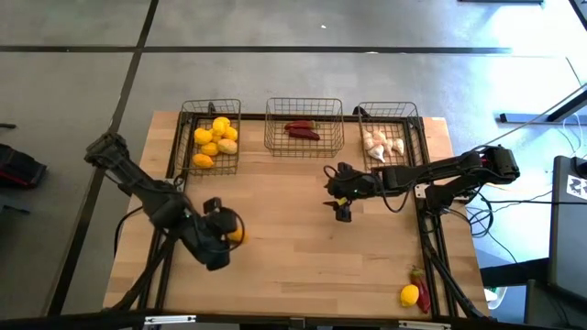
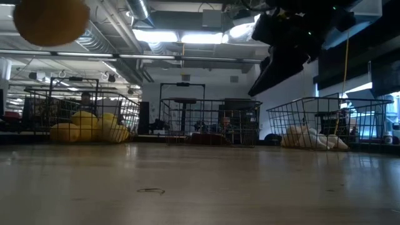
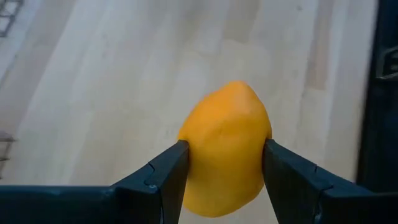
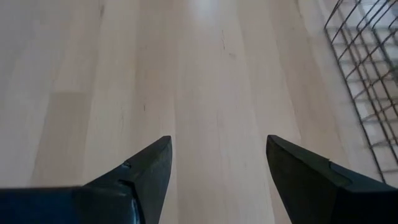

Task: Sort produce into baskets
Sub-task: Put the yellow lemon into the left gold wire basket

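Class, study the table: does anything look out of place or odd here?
Yes. A lemon and a chili lie loose at the table's near right corner, far from the baskets along the back edge. Nothing looks spilled or damaged. The left end effector holds another lemon above the table.

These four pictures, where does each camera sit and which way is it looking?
High view: above the table, looking straight down on three baskets and both arms.
Low view: at tabletop height, looking level at the baskets; the right arm hangs above.
Left wrist view: on the left arm, showing the left gripper clamping a lemon.
Right wrist view: on the right arm, showing the open, empty right gripper over bare wood.
Shared: high, low and left wrist views all show that lemon.
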